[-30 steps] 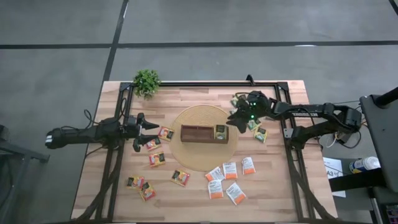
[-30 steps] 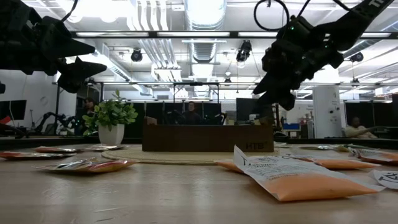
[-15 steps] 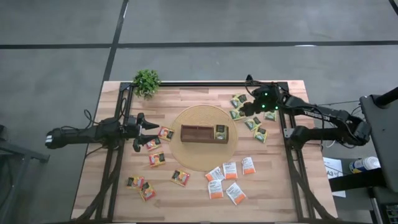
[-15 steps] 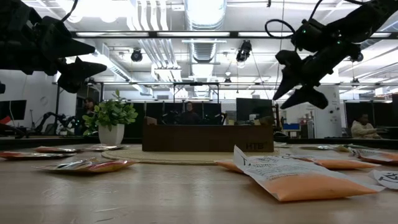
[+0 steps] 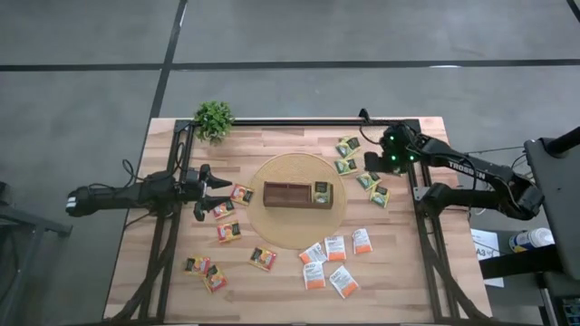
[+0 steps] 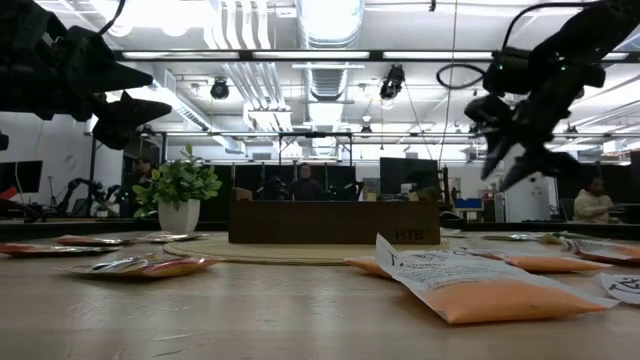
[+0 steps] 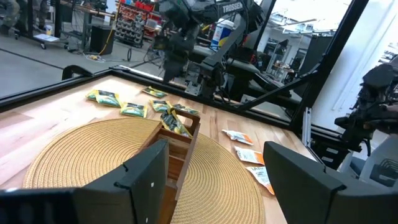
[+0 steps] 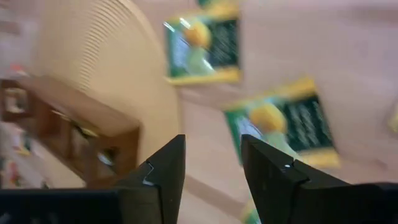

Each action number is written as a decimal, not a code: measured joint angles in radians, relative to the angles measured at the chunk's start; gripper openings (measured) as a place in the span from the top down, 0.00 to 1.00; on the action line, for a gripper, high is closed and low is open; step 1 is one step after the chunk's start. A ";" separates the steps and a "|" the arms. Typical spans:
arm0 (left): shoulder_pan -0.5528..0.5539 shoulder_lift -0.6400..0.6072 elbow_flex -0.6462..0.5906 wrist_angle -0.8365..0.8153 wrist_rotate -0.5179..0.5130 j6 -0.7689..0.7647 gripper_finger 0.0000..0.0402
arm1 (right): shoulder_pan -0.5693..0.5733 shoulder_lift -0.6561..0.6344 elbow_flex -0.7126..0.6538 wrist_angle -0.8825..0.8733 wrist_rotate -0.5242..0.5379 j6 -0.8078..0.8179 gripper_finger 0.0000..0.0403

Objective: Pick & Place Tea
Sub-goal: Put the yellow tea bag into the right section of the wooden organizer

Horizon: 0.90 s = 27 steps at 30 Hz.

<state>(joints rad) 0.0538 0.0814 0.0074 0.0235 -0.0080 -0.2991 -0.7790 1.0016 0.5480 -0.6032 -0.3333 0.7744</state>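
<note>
The tea lies in flat sachets around a round woven mat [image 5: 299, 217]. Dark green-yellow ones [image 5: 345, 167] are at the far right, white-orange ones [image 5: 335, 247] near the front, yellow-red-black ones [image 5: 228, 232] on the left. A brown divided box [image 5: 290, 194] rests on the mat with one green sachet [image 5: 321, 188] in its right end. My right gripper [image 5: 371, 162] hovers open above the green sachets [image 8: 283, 124], tilted down, with nothing between its fingers. My left gripper [image 5: 214, 186] waits open and level, left of the mat.
A small potted plant [image 5: 214, 119] stands at the far left corner. Black frame rails [image 5: 299, 121] run along the far edge and both sides of the table. No bare wood shows between the mat and the nearest front sachets.
My right gripper has moved from beside the box's right end toward the table's right edge, over the green sachets, rolling and tipping as it went. It carries nothing. The sachets and the box have stayed where they were.
</note>
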 joint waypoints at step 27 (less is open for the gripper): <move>0.000 0.000 0.000 0.000 0.000 0.000 0.36 | -0.022 0.164 -0.002 -0.210 0.185 -0.022 0.67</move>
<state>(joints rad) 0.0538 0.0814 0.0072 0.0235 -0.0080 -0.2989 -0.8013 1.1655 0.5465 -0.8129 -0.1479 0.7521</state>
